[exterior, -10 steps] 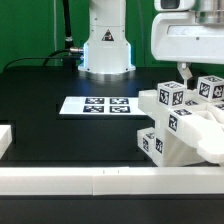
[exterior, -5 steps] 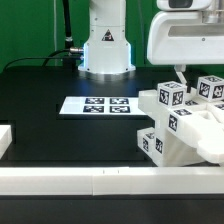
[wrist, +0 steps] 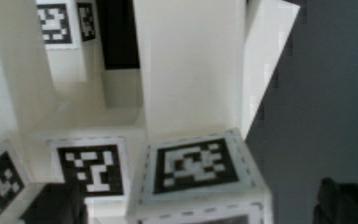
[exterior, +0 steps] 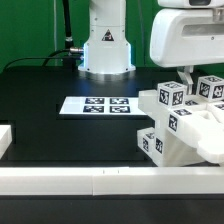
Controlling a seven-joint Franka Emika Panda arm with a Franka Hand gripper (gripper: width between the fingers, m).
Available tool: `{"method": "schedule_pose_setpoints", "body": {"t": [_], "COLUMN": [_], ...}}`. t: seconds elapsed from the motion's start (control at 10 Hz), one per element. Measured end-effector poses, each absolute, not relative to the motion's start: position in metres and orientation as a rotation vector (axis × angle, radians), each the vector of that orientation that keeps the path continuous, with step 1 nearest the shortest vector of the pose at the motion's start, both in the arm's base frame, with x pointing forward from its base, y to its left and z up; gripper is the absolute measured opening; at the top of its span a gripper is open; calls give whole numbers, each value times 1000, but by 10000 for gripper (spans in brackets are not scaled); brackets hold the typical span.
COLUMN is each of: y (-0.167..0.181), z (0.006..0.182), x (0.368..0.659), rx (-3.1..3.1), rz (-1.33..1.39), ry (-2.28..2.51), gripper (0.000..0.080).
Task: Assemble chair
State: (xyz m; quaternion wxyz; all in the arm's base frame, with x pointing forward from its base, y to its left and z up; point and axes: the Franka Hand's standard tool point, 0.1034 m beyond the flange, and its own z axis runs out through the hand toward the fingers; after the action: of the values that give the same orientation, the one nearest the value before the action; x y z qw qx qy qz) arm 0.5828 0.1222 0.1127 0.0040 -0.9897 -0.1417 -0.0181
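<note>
Jaws spread wide, gripping nothing; gripper poised just above chair at exterior view's right, against front rail. Likely rigid, light, smooth plastic; slip risk on flat faces. Suggest pinching across upright tagged block, square to faces.

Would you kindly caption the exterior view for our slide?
Open gripper poised above the tagged white chair, marker board lying beside it.

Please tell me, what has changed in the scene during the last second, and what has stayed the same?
The gripper turned in place above the chair; its jaws stand open, holding nothing. The chair parts and the marker board stayed where they were.
</note>
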Motion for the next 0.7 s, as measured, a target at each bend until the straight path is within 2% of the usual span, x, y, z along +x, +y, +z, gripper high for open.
{"method": "schedule_pose_setpoints", "body": {"t": [0.1,0.3,0.5,0.7], "y": [122,122,122,122], "z": [113,113,113,112], "x": [583,583,583,583], "rx": [-3102,-3102,-3110,-3124], "rz": [-57,-56,-56,-56], "ry": [-444,-442,-359,-63], "gripper": [626,274,277,277]}}
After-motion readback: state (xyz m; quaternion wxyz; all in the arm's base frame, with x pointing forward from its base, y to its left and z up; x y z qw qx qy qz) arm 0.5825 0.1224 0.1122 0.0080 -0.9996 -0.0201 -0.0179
